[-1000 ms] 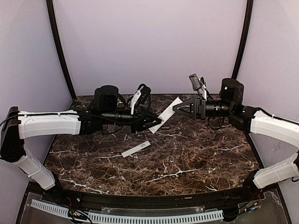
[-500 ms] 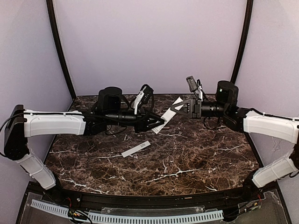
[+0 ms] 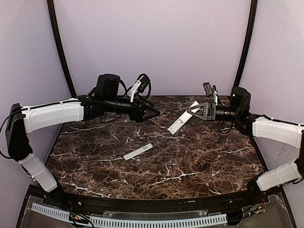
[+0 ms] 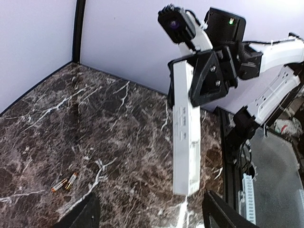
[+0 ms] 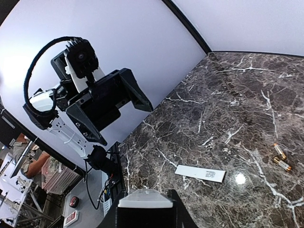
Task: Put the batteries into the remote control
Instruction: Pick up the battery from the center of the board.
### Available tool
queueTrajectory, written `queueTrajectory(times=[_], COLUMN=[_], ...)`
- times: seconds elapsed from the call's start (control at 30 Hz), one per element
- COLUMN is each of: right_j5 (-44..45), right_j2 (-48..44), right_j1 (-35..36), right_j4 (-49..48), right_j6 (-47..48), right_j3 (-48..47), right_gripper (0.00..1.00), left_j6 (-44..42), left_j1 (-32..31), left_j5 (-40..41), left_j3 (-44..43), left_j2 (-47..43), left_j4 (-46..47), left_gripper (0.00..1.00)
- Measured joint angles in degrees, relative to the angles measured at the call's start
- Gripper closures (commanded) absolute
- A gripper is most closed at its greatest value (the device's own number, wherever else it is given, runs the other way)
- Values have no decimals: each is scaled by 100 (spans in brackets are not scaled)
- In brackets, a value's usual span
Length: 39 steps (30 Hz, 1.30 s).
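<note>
The right wrist shows us only one end of the remote control (image 5: 144,200), the rest cut off below. From the left wrist, the right tool (image 4: 187,88) covers part of its upper end; the batteries (image 4: 65,182), perhaps two, are too small to read.

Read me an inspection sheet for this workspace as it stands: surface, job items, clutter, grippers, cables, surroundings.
Surface: dark, white-veined marble table, glossy.
Job's things: remote held tilted by its upper end; two batteries lying side by side on the table.
Clutter: white strip lying flat, apart from the batteries.
Grippers: left gripper open and empty; right gripper shut on the remote.
Cables: black loop arching over the left wrist, off the table.
Surroundings: lilac walls, black posts at the back corners.
</note>
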<state>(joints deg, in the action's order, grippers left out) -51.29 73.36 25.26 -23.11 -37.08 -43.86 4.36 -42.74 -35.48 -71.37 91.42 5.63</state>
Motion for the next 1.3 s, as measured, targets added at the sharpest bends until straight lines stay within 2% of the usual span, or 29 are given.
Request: queueTrajectory(times=[0.13, 0.23, 0.4, 0.6, 0.77, 1.0, 1.3], right_j5=[-17, -39, -144, -326, -463, -623, -758], right_j2=[-184, -247, -295, -428, -437, -380, -348], right_j1=[-413, -667, -957, -1211, -1373, -1471, -1578], right_j4=[111, 122, 129, 116, 35, -101, -127], right_j6=[92, 96, 46, 31, 9, -42, -52], right_j3=[238, 494, 809, 975, 1051, 1058, 1067], right_gripper=[100, 100, 100, 100, 100, 100, 100], left_j6=[-601, -1276, -2450, -3552, -4013, -4513, -4841], left_j1=[166, 216, 323, 396, 402, 402, 402], left_j5=[186, 389, 723, 1084, 1257, 1497, 1502], left_j3=[-826, -1790, -2870, -3904, -4345, -5090, -5202], left_j2=[433, 1130, 2218, 3377, 3987, 4743, 5086], left_j4=[-837, -1602, -2605, -3342, -3543, -3705, -3703], left_gripper=[34, 36, 45, 51, 56, 58, 62])
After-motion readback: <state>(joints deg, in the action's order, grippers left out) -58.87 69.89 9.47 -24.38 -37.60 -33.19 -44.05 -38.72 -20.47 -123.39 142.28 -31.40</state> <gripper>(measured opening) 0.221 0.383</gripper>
